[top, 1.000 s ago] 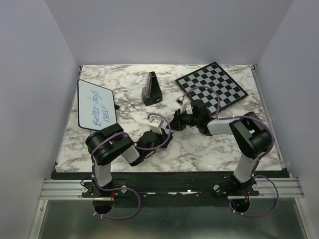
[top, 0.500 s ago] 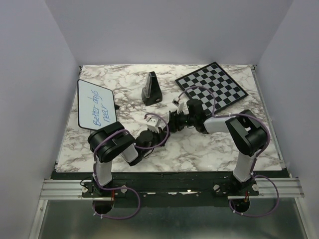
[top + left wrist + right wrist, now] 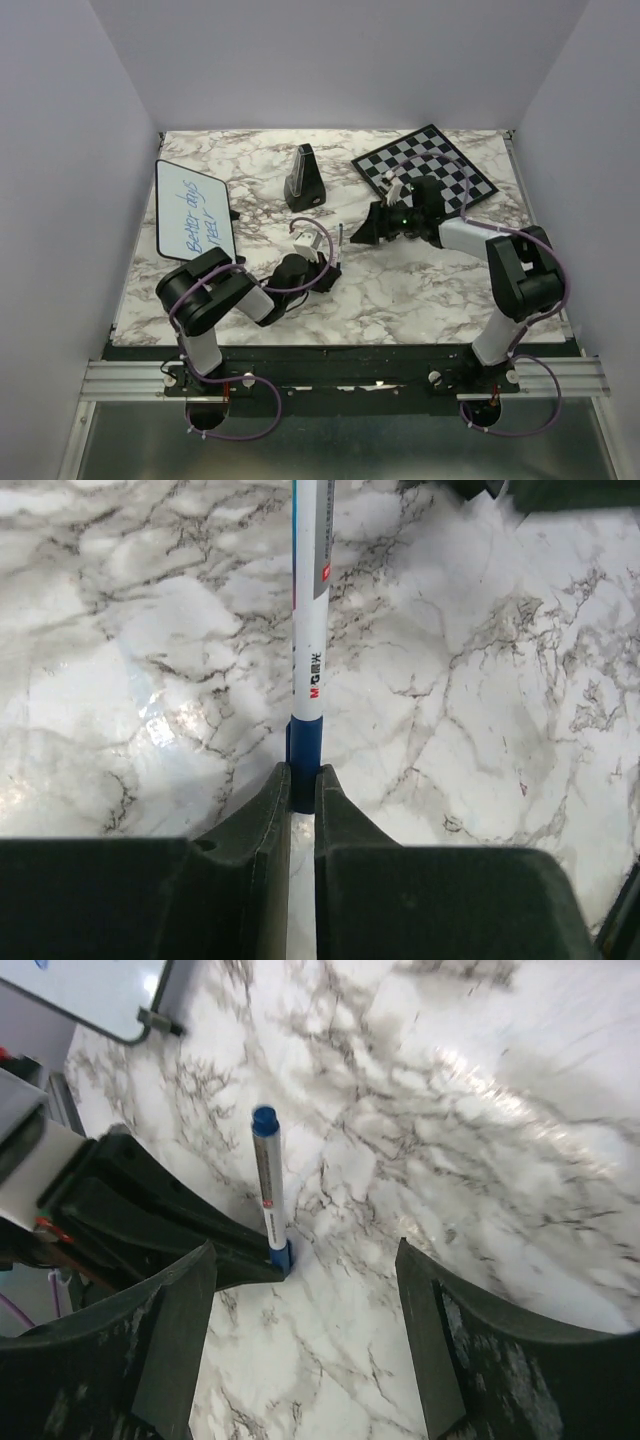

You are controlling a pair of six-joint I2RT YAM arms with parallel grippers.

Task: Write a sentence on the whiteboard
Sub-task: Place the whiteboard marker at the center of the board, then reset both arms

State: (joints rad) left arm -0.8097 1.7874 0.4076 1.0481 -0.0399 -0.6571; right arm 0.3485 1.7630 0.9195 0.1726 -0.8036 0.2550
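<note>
Whiteboard: a flat, glossy white rectangular board with a thin black rim and rounded corners (image 3: 172, 180) is seen lying at the left side of the table, close to the left wall. One of its corners is also caught at the top left of the right wrist view.

Sentence: blue handwritten marker words reading "Better days near" (image 3: 197, 220) are set down in two short lines along the length of the whiteboard.

Table: a white marble-patterned top with grey veins (image 3: 400, 290) is seen beneath everything.

Left gripper: the left gripper (image 3: 303, 780) is held low over the middle of the table, and its two dark fingers are pressed narrowly together on the blue end of the marker.

Marker: a white-barrelled marker with printed lettering and blue ends (image 3: 310, 610) is gripped by one end only. It projects straight out past the fingertips, and a blue cap is seen on its free end in the right wrist view.

Right gripper: the right gripper (image 3: 305, 1248) is spread wide and nothing is held in it. The marker is seen ahead in the gap between its fingers and is touched by neither.

Chessboard: a black-and-white checkered square board (image 3: 440, 165) is placed at the far right, turned at an angle.

Black wedge-shaped object: it (image 3: 303, 180) is stood at the far centre, between whiteboard and chessboard, apart from both.
</note>
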